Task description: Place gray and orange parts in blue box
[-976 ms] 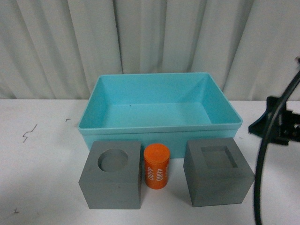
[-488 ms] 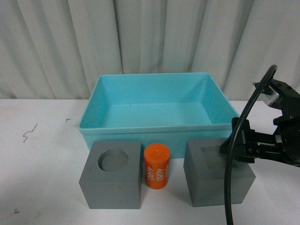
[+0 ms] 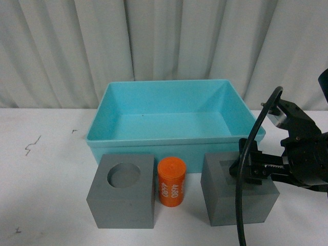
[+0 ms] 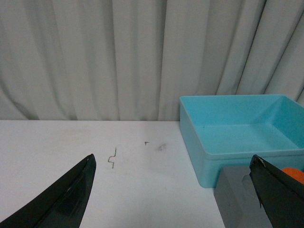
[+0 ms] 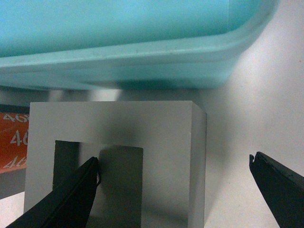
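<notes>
Table (image 3: 46, 174): white and bare to the left of the parts, with a dark scratch (image 3: 32, 145) near its left edge.
Left gripper (image 4: 172, 160): jaws spread wide, nothing between them, above open table left of the box.
Round cube (image 3: 123, 202): leftmost part, round recess facing up; its back edge lies close to the box's front wall, contact not discernible.
Cylinder (image 3: 170, 182): orange, upright, long axis vertical, "4680" printed along that axis; just beside the round cube, with a clear gap to the square cube.
Box (image 3: 174, 148): blue, behind the three parts, mouth up, long axis running left to right, walls sloping out to a rim.
Square cube (image 3: 230, 205): rightmost part, in front of the box's right corner, square recess facing up.
Right gripper (image 5: 173, 162): jaws wide apart and gripping nothing; one finger over the square recess, the other out past the cube's outer side above bare table. Whether it touches the cube cannot be told.
Cable (image 3: 246, 195): black, looping down in front of the square cube's right part.
</notes>
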